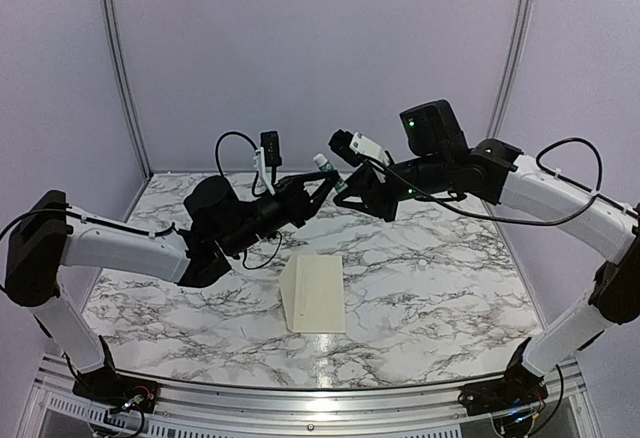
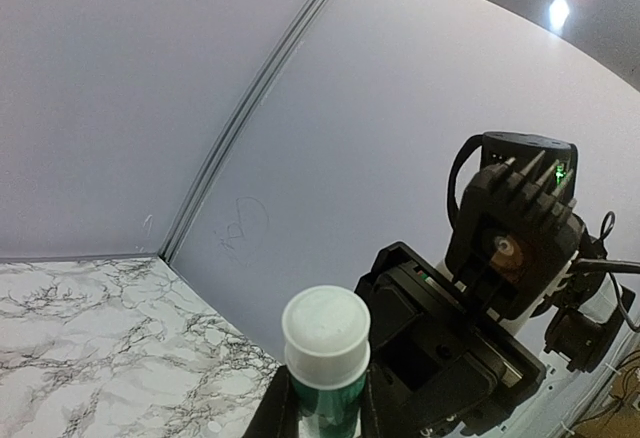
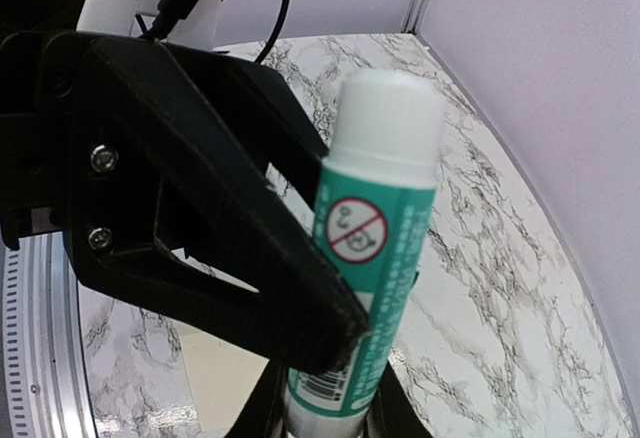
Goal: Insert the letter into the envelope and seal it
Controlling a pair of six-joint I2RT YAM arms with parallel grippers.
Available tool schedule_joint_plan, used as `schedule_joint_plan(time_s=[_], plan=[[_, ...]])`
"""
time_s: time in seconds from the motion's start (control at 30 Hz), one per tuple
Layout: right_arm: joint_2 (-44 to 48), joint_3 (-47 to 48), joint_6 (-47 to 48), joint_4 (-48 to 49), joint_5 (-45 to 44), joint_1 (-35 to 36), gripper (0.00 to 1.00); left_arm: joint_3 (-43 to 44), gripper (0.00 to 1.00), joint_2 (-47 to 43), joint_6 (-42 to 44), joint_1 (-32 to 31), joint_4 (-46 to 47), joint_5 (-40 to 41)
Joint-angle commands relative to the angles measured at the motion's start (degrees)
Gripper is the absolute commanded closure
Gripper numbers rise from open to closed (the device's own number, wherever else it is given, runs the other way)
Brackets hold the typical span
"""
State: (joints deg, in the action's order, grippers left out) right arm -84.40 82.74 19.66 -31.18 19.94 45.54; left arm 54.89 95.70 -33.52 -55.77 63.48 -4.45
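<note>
Tube (image 3: 375,208) of glue, green with a white cap, is hanging up in the air over the table (image 1: 430,288), between the two arms. In the top view it is leaning, with its cap pointing up and to the left. The left gripper (image 2: 322,413) is pinching the tube on its green part, around the middle, with one finger on each side. The right gripper (image 3: 327,410) is pinching the tube too, lower down, near its bottom end. Both grippers are holding the same tube, and their tips are sitting just beside each other. The envelope (image 1: 320,293) is lying flat on the table, near the middle, well apart from the grippers and lower than them. A paler strip (image 1: 288,298) is running along its left side. I cannot tell if that strip is the flap or the letter.
</note>
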Motion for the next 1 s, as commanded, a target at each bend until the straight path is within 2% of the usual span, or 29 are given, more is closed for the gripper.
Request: schedule_joint_plan(time_s=[0.0,0.13,0.33,0.43,0.47,0.53,0.6,0.63,0.73,0.8,0.83,0.9,0.97], plan=[[1.8,2.7,0.3,-0.9,1.1,0.3,0.87,0.8,1.0,1.0,-0.7,0.1,2.7,-0.9],[1.8,3.4,0.7,-2.2,8.3,0.2,0.95,1.0,1.0,1.6,-1.0,0.1,2.6,-1.4],[0.1,3.6,-4.1,-2.9,37.1,-3.4,0.96,1.3,1.0,1.7,0.1,0.1,2.7,-3.2],[-1.4,1.0,-17.4,5.2,53.0,-7.9,0.96,1.5,1.0,1.7,0.8,0.1,2.6,-4.5],[-1.7,-1.1,-25.3,11.4,59.8,-9.5,0.96,1.4,1.0,1.7,1.0,0.1,2.6,-4.7],[-1.5,-6.5,-41.9,28.7,65.7,-11.7,0.96,1.1,1.0,1.5,1.2,0.1,2.7,-4.8],[-1.0,-10.7,-51.3,43.4,66.8,-12.7,0.95,0.8,1.0,1.3,1.3,0.1,2.9,-4.7],[-0.9,-11.6,-51.2,43.6,66.7,-12.8,0.92,0.7,1.0,1.2,1.3,0.1,3.0,-4.6],[-0.5,-11.4,-45.3,35.8,65.7,-12.9,0.84,0.5,1.0,1.1,1.4,0.1,3.4,-4.4],[0.2,-10.7,-38.8,27.8,62.5,-13.6,0.67,0.5,1.0,1.0,1.5,0.1,3.7,-4.2],[0.4,-9.6,-33.5,20.6,59.2,-14.0,0.6,0.5,1.0,1.0,1.6,0.1,3.7,-4.0],[0.5,-5.3,-18.9,5.8,47.5,-14.0,0.52,0.3,1.0,0.8,1.8,0.1,4.0,-3.5],[1.0,-2.9,-10.4,-0.5,33.2,-13.0,0.48,0.2,1.0,0.6,1.8,0.1,4.1,-3.1]])
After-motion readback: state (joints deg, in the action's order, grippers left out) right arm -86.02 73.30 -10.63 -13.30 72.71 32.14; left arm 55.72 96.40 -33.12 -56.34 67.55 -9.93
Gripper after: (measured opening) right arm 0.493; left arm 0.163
